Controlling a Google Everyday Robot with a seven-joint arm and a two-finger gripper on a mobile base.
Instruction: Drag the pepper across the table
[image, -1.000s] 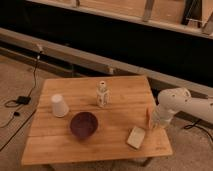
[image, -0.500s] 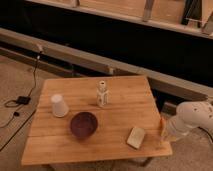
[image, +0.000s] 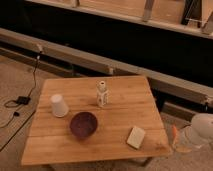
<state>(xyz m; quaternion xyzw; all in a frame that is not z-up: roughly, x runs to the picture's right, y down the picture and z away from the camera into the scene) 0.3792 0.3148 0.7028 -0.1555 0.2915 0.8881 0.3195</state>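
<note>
The pepper (image: 175, 134) is a small orange tapered object at the table's right front corner, seemingly just past the edge and standing nearly upright. My gripper (image: 181, 141) is at the end of the white arm (image: 201, 131) in the lower right, right beside the pepper. I cannot tell whether it holds the pepper. The light wooden plank table (image: 120, 107) fills the middle of the view.
On the table stand a white cup (image: 59, 105) at the left, a white shaker-like bottle (image: 102, 94) in the middle, a dark purple bowl (image: 83, 124) in front and a pale flat block (image: 136, 137) at the front right. A cable (image: 22, 100) lies on the floor to the left.
The arm has moved right and toward the front, off the table's right side. The pepper has gone with it from the table's right part to its right front edge.
</note>
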